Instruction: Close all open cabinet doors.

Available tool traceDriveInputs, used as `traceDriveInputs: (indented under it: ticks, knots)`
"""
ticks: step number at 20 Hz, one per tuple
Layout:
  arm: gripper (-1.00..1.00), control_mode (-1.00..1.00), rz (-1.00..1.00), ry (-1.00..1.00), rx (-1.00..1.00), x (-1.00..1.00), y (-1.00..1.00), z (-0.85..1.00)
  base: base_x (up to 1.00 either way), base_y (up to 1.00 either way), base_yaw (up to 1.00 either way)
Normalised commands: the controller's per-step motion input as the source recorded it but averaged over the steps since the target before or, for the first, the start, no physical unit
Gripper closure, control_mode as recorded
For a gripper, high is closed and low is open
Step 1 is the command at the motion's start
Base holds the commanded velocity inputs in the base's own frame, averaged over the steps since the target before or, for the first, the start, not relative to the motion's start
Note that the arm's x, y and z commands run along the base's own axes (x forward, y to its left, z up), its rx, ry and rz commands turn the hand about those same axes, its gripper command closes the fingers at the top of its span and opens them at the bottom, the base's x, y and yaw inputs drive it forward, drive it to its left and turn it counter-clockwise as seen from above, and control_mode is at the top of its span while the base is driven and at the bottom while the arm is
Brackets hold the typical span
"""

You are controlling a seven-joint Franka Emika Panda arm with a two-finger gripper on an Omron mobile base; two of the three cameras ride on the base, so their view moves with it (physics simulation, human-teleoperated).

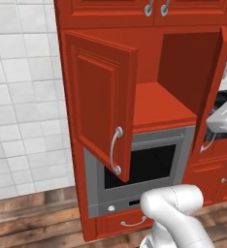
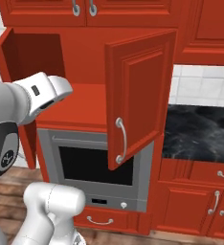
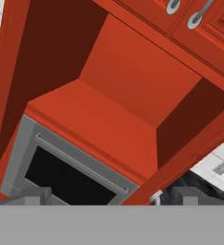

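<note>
Cabinet doors: left door (image 1: 100, 101) and right door (image 2: 138, 95) both swung wide above the built-in oven (image 2: 97, 172), baring its empty red shelf (image 3: 92, 124).
Hand: fingertips (image 3: 35, 196) spread apart, gripping nothing, poised before the shelf, presumably lining up a push.
Writing: none legible.
Beside oven: black table (image 2: 200, 131) to its right.

Two glossy red cabinet doors above the oven, both swung wide open: left door (image 1: 98, 104) with curved silver handle low down, right door (image 2: 139, 95) likewise, panelled faces outward.
</note>
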Motion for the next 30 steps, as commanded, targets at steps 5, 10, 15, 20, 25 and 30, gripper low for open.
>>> traceDriveInputs:
  ticks: [5,10,15,20,25,30]
  knots:
    - [-1.00,1.00,0.00,0.00,0.00,0.00,0.00,0.00,0.00,-0.36,0.13]
    - [-1.00,1.00,0.00,0.00,0.00,0.00,0.00,0.00,0.00,-0.18,0.06]
    - [-1.00,1.00,0.00,0.00,0.00,0.00,0.00,0.00,0.01,0.00,0.00]
    - [-1.00,-1.00,0.00,0.00,0.00,0.00,-0.03,0.00,0.00,0.00,0.00]
    - [-1.00,-1.00,0.00,0.00,0.00,0.02,-0.23,0.00,0.00,0.00,0.00]
    - [-1.00,-1.00,0.00,-0.02,0.00,0.16,-0.37,-0.02,0.00,0.00,0.00]
